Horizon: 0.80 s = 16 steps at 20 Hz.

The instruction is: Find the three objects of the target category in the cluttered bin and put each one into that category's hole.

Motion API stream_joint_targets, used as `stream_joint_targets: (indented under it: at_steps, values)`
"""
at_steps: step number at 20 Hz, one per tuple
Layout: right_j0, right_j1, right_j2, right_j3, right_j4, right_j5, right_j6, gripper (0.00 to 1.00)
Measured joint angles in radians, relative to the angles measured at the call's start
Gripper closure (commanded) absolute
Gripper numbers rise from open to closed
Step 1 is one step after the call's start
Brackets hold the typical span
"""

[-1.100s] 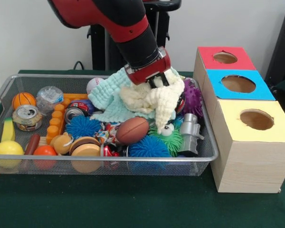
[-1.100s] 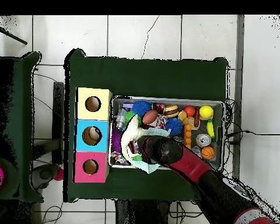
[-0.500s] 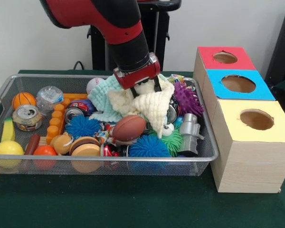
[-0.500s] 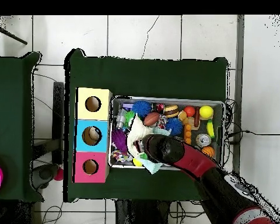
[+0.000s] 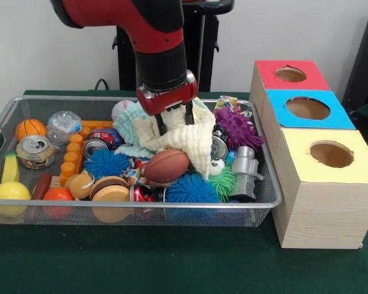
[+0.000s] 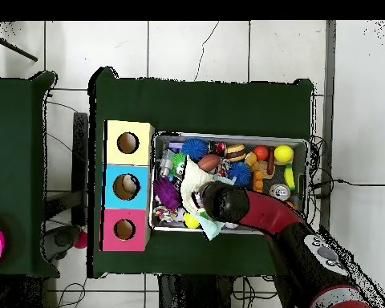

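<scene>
My gripper (image 5: pixel 174 122) hangs over the middle of the wire bin (image 5: pixel 141 205), shut on a cream knitted cloth (image 5: pixel 190 139) that drapes down from its fingers over the clutter. A mint cloth (image 5: pixel 129 125) lies bunched behind and to the left of it. In the overhead view the arm (image 6: pixel 252 212) covers the gripper, and the cream and mint cloths show beside it. Three boxes with holes stand right of the bin: red (image 5: pixel 291 74), blue (image 5: pixel 308 108) and yellow (image 5: pixel 331 154).
Around the cloth lie a brown football (image 5: pixel 170 166), blue spiky balls (image 5: pixel 107 164), a purple spiky ball (image 5: pixel 238 127), a green spiky ball (image 5: pixel 224 179) and a grey toy (image 5: pixel 245 171). Cans (image 5: pixel 35 150), a basketball (image 5: pixel 30 128), a burger (image 5: pixel 110 191) and a lemon (image 5: pixel 10 191) fill the left end.
My gripper has moved left across the bin in the front view, dragging the cream cloth along. The purple spiky ball and the can beneath it have come into plain sight.
</scene>
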Motion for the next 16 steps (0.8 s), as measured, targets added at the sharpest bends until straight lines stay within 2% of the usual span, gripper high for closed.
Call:
stream_joint_targets:
  at_steps: [8, 16]
  values:
    - [0.073, -0.021, -0.058, -0.103, -0.078, 0.116, 0.000, 0.00]
    - [0.123, -0.045, -0.105, -0.199, -0.096, 0.243, 0.000, 0.00]
